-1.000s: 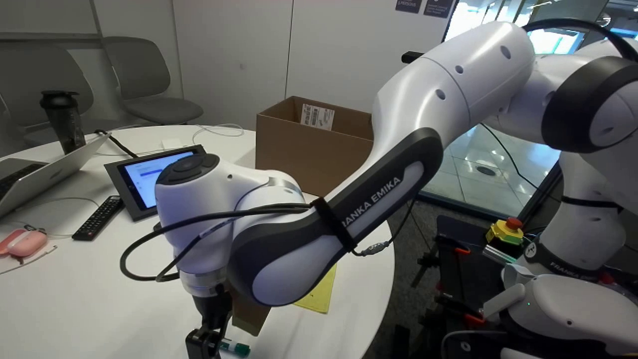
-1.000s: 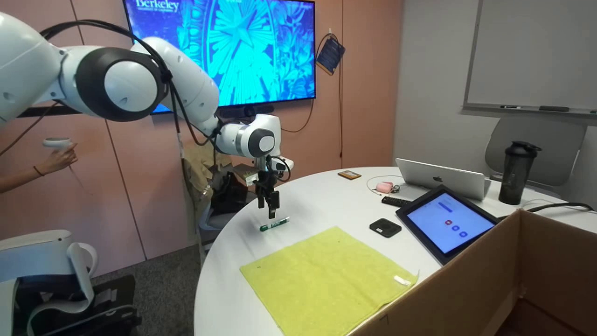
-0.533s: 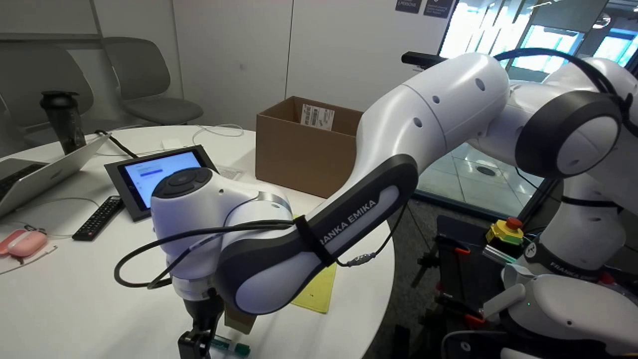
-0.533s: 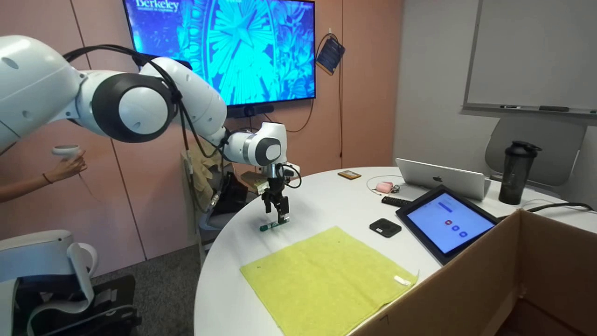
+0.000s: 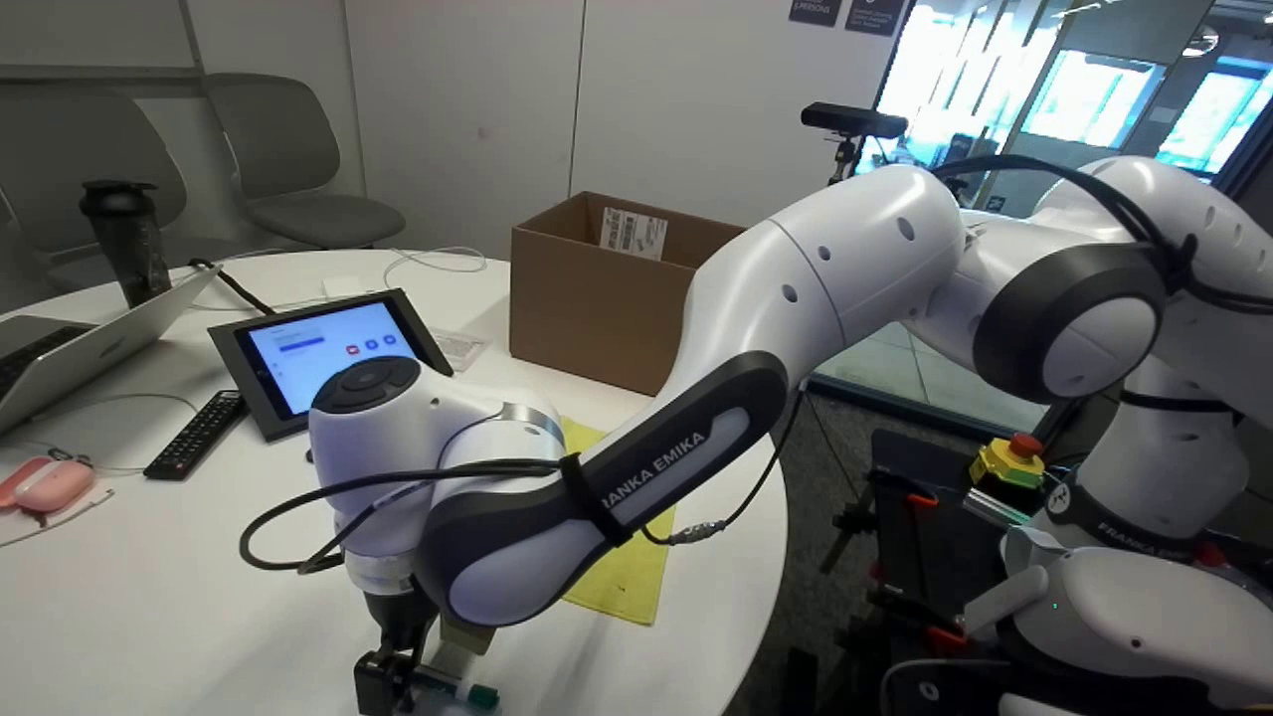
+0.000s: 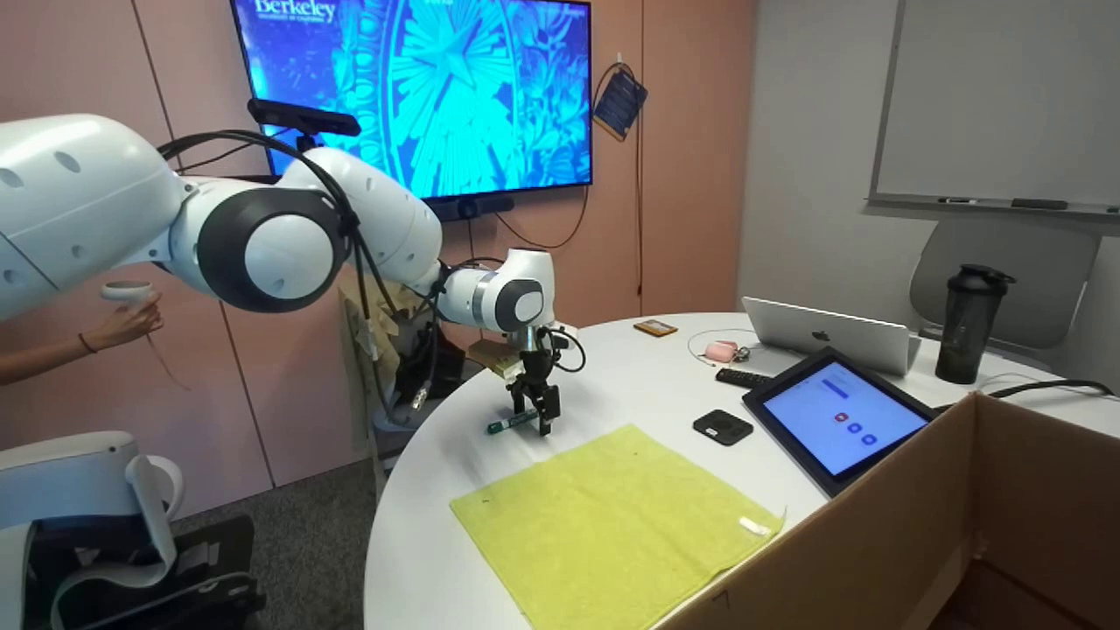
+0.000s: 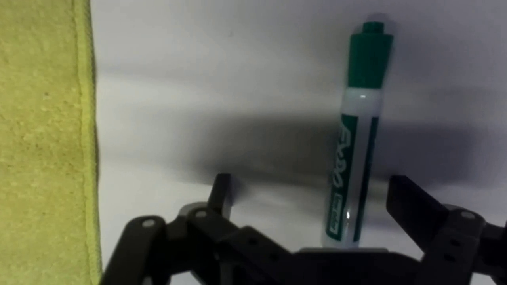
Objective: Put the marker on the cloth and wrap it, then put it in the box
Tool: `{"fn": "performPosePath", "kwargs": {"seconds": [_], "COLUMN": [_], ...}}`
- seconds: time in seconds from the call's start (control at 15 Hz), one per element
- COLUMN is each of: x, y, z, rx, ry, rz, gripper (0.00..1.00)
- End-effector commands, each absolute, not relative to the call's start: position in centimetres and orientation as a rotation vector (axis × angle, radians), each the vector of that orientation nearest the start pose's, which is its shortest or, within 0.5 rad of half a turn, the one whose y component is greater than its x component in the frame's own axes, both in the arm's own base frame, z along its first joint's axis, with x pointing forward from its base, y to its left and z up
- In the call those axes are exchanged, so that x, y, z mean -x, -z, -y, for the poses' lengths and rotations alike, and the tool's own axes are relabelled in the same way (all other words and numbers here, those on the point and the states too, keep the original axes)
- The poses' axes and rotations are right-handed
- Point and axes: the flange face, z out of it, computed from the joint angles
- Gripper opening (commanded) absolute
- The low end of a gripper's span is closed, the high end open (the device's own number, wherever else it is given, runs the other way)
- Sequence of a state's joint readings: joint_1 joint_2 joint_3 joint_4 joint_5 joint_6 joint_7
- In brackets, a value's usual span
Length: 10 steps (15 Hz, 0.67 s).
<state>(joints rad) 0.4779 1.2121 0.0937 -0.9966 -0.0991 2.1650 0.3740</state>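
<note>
The gripper (image 7: 311, 190) spans the lower edge of the wrist view, and look at that, fingers (image 7: 416, 211) spread wide, one on each side of the marker (image 7: 354, 158)! White table (image 7: 277, 221) shows on both flanks, the finger at right in the frame the closer one, so it's straddled rather than squeezed. The marker lies right of centre, running nearly top to bottom, green cap at the upper end, the tail reaching down to the gripper's dark body. Over at the left edge, that fuzzy yellow band is the cloth (image 7: 43, 138), a strip of white table separating the two. Out to an exterior view, and the cloth spreads flat across the lower centre, white tag (image 6: 754, 525) by its right corner, one edge hidden behind the box (image 6: 857, 560) filling the lower right. The marker is up above the cloth's upper left edge there, near it but apart, green end poking out left of the fingers. In an exterior view where the arm (image 5: 686, 457) reaches down to the bottom, the box stands at centre, open on top, white label (image 5: 634, 234) on its inner wall; the left side is packed, tablet (image 5: 318, 343), remote control (image 5: 197, 436), laptop (image 5: 111, 348) and dark bottle (image 5: 124, 234) all on the table.
</note>
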Motion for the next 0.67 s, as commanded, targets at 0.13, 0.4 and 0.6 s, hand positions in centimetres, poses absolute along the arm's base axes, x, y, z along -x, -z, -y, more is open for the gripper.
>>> {"fn": "performPosePath", "kwargs": {"seconds": [0.13, 0.4, 0.6], "x": [-67.0, -66.5, -66.1], "y": [-9.5, -10.4, -11.2], "z": [-39.7, -40.5, -41.0], "rx": [3.139, 3.149, 3.165], "ry": [-0.035, -0.048, -0.067], "rz": [0.333, 0.344, 0.357], "gripper": [0.69, 0.37, 0.15]}}
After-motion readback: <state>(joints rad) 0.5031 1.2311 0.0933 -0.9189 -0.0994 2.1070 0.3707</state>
